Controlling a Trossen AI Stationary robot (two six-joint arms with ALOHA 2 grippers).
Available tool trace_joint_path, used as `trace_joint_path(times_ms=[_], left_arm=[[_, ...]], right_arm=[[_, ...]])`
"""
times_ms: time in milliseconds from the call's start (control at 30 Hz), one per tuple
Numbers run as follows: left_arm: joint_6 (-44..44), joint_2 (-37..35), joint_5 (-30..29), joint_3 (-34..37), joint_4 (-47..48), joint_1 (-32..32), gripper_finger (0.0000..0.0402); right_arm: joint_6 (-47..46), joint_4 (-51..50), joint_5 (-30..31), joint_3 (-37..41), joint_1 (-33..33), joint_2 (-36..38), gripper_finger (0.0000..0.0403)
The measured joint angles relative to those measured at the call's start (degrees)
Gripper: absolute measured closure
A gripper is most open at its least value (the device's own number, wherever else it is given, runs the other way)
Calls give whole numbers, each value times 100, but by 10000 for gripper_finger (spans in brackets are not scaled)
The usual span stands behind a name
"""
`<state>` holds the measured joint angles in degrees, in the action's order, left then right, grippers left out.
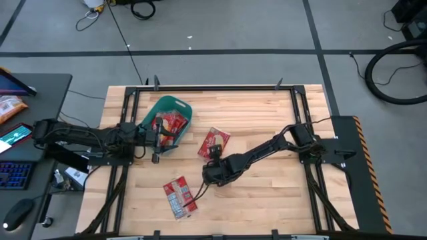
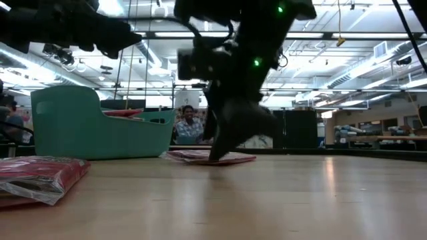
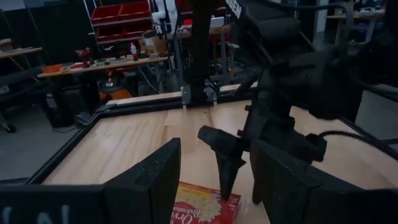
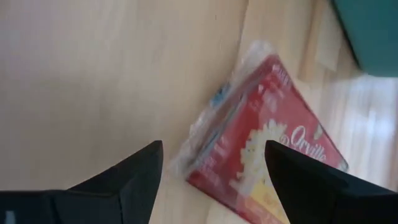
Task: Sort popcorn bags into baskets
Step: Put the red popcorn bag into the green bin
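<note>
Right gripper [image 1: 212, 159] low over mid-table, fingers spread wide and empty, tips just above the wood in the low view. Popcorn bag [image 1: 214, 142] just beyond those tips, on the far side and slightly right; same bag [image 4: 261, 149] fills the space ahead of the open fingers in the right wrist view, flat on the table, long axis running diagonally, near corner toward the gripper. No contact visible between fingers and wrapper. Judgement: coming move turns on a short advance toward the far side and a turn of the wrist to bring the jaws across the narrow width of the bag.

Left gripper [image 1: 159, 141] at the near rim of the teal basket [image 1: 175, 102], fingers parted, nothing seen between them; farther from the loose bag than the right. Red packets [image 1: 171, 125] already inside the basket, far left of the table.

Second loose bag [image 1: 180, 196] near the front edge, left of centre, panel side up, well apart from both grippers.

Limits: count of packets inside the basket not readable. Fingertip clearance above the table uncertain in the low view, arm body masking the tips. Near end of the target bag cut off in the right wrist view. Person in the room behind, clear of the table.
</note>
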<state>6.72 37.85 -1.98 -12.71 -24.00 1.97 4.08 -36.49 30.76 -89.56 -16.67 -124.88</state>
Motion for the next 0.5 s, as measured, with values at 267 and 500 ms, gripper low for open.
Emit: trace_joint_path(times_ms=[267,500], left_arm=[[0,1,-4,0,-5,-4,205],[-2,1,-2,0,3,-4,205]], right_arm=[[-45,-199,105,-13,17,-144,145],[-144,-280,-156,-13,80,-144,234]])
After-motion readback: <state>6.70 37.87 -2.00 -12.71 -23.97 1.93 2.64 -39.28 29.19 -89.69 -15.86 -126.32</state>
